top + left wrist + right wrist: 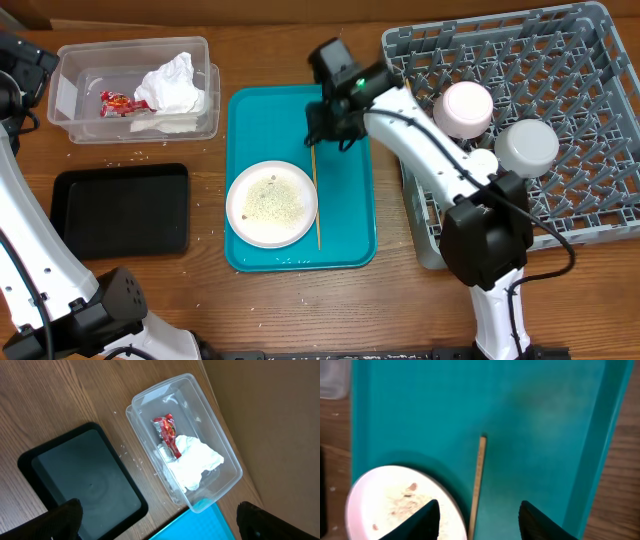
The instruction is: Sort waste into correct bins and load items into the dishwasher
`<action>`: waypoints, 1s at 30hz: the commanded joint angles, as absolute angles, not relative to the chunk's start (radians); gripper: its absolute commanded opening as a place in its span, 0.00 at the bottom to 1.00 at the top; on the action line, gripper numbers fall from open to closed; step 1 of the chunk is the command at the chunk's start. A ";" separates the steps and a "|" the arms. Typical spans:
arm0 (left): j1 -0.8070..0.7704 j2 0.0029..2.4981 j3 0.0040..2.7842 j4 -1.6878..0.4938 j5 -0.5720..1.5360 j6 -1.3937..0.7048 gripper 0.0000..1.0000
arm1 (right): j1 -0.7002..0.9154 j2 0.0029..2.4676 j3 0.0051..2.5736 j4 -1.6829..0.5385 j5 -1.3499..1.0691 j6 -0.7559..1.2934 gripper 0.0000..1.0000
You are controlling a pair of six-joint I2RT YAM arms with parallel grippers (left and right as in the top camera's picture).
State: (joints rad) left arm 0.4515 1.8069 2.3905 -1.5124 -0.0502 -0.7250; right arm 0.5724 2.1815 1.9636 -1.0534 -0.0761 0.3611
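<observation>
Right gripper point(479, 506) hangs over the teal tray point(352, 215), fingers spread. A wooden chopstick point(478, 480) lies loose between them on the tray, just beside the rice-flecked white plate point(272, 204). Left gripper point(157, 510), left of the tray, gapes wide, grasping nothing.

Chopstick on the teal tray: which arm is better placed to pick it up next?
Right. Its gripper hangs open directly above the chopstick, with one of its fingers on either side. The left gripper points at the tub and black tray, away from it.
</observation>
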 commanded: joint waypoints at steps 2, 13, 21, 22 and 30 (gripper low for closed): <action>0.445 1.814 2.391 -1.512 -0.062 -0.710 1.00 | 0.613 2.172 1.842 -0.976 -0.034 0.402 0.50; 0.445 1.814 2.391 -1.512 -0.062 -0.710 1.00 | 0.668 2.252 1.789 -0.912 0.007 0.421 0.47; 0.445 1.814 2.391 -1.512 -0.062 -0.710 1.00 | 0.667 2.303 1.788 -0.923 0.022 0.421 0.45; 0.445 1.814 2.391 -1.512 -0.062 -0.710 1.00 | 0.667 2.303 1.788 -0.923 0.022 0.420 0.44; 0.445 1.814 2.391 -1.512 -0.062 -0.710 1.00 | 0.667 2.302 1.831 -0.967 0.022 0.420 0.43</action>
State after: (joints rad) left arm 0.4515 1.8069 2.3905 -1.5124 -0.0502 -0.7250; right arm 0.6693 2.2829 1.7977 -0.9451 0.0067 0.4149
